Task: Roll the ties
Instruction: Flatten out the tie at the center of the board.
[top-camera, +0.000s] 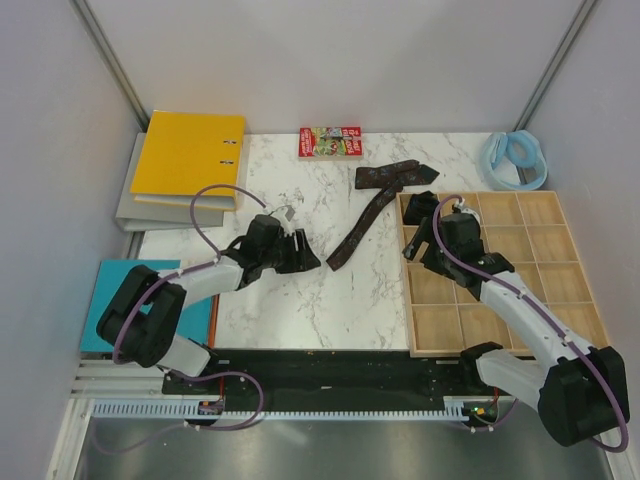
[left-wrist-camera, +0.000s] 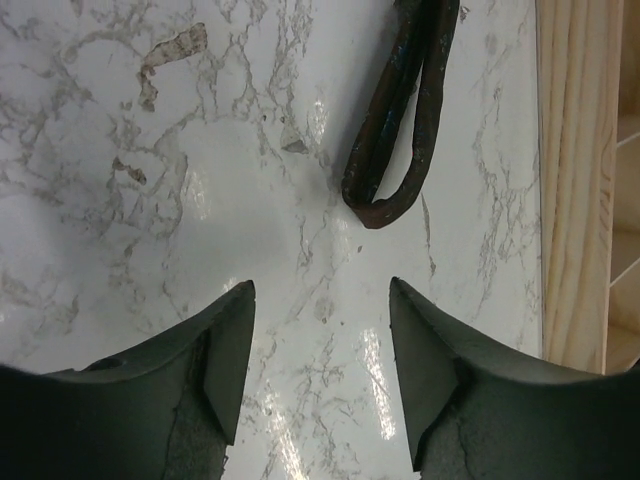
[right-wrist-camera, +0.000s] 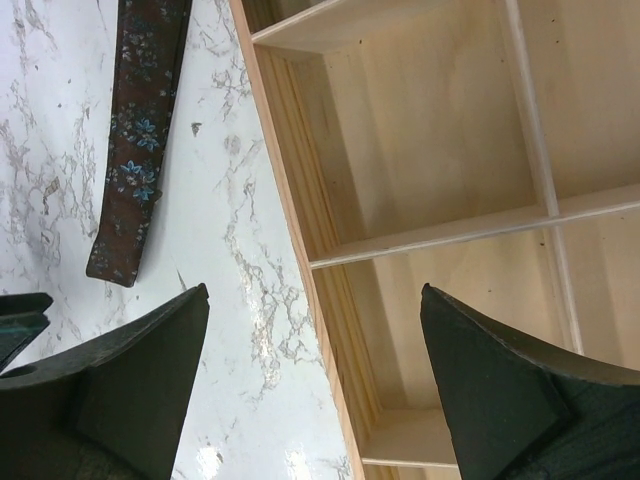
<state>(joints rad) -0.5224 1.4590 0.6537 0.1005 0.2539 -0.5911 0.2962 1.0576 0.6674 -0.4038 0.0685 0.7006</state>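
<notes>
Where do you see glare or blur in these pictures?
Left wrist view: white glare patches on the marble tabletop beside the tie. Right wrist view: small glare spots low on the marble, and the tie's flower print is sharp. Top view: even light, only soft shadows.

Two ties (top-camera: 360, 228), one tray (top-camera: 436, 328), two binders (top-camera: 190, 160)

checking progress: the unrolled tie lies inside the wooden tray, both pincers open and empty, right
No: the unrolled tie lies on the marble table beside the wooden tray, per the top view. The left pincer and right pincer are open and empty.
</notes>
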